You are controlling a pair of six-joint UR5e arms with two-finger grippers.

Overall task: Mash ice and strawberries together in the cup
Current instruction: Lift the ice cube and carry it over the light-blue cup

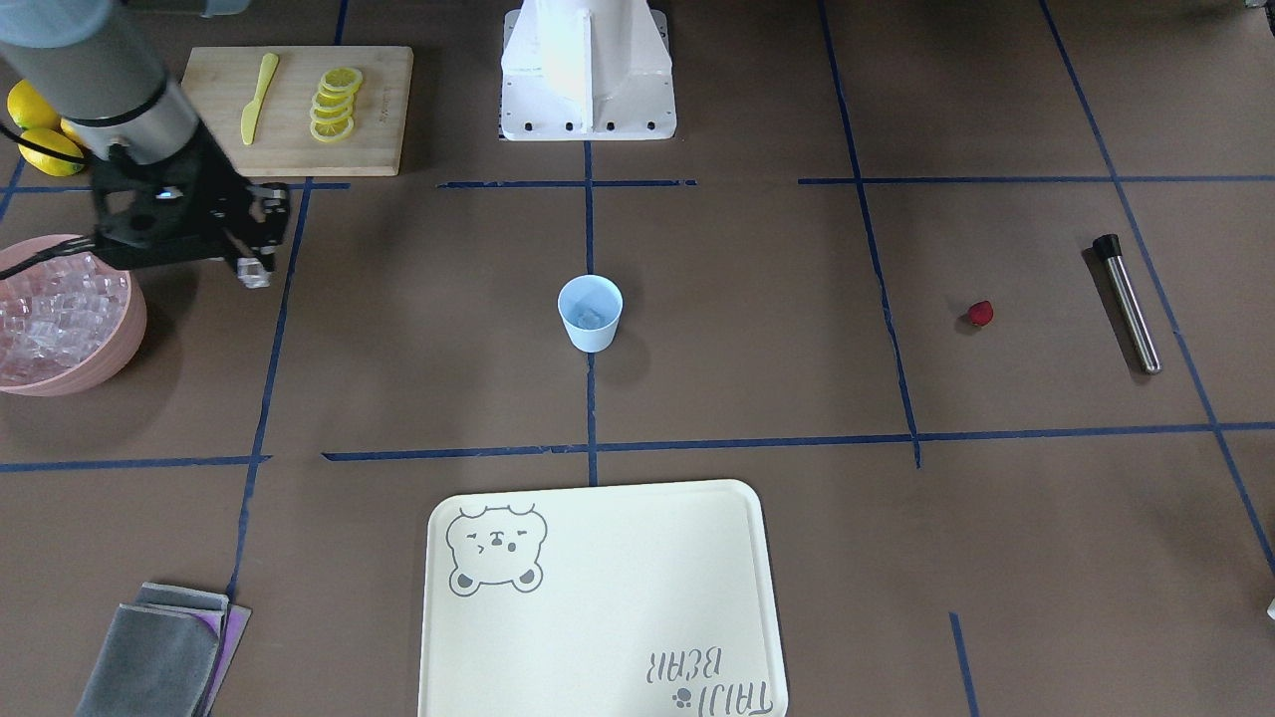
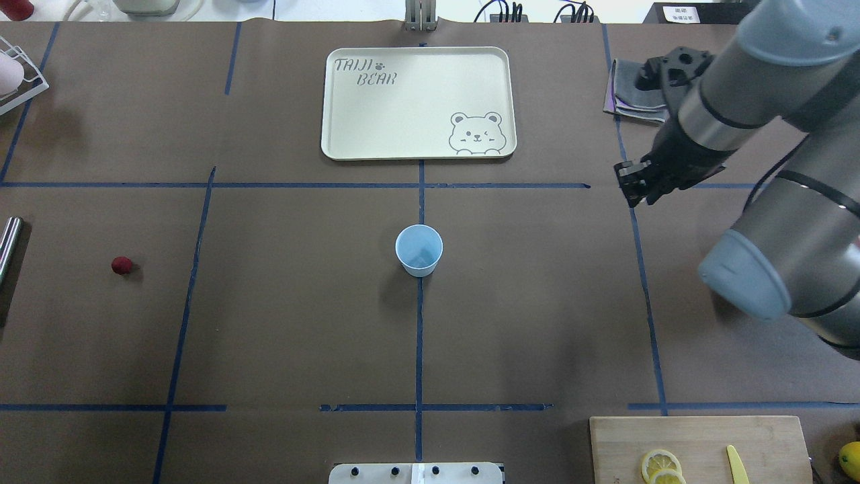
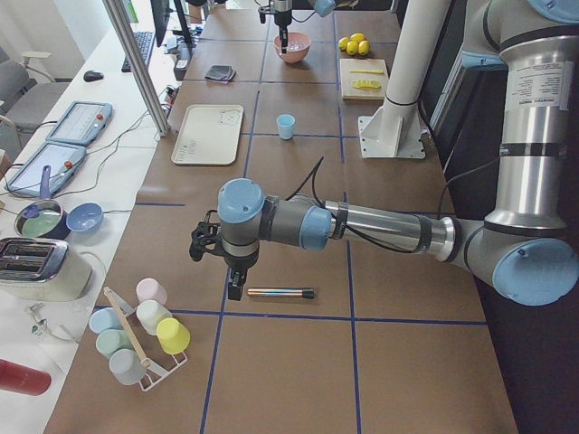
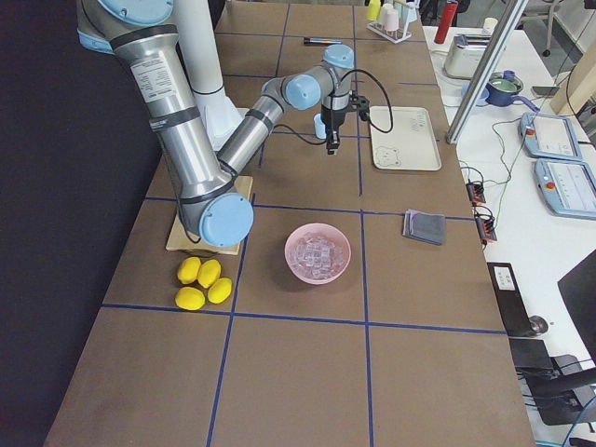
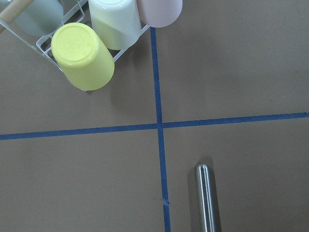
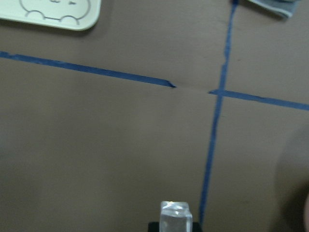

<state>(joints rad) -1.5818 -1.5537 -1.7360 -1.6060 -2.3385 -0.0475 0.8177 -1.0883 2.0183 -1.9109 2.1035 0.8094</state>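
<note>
The pale blue cup (image 1: pixel 590 329) stands upright at the table's middle, also in the overhead view (image 2: pixel 419 250); a clear ice cube (image 1: pixel 590 317) seems to lie inside it. My right gripper (image 1: pixel 255 273) is shut on another ice cube (image 6: pixel 176 216), held above the table between the pink bowl and the cup. The dark-red strawberry (image 1: pixel 981 314) lies alone on the table on my left side. My left gripper (image 3: pixel 233 289) hangs over the end of the metal muddler (image 5: pixel 205 198); I cannot tell whether it is open or shut.
The pink bowl (image 1: pixel 120 349) holds several ice cubes. A cream tray (image 1: pixel 598 597) lies beyond the cup. A cutting board (image 1: pixel 383 100) carries lemon slices and a yellow knife, with whole lemons (image 1: pixel 45 149) beside it. A grey cloth (image 1: pixel 159 657) and a rack of cups (image 5: pixel 82 55) are also here.
</note>
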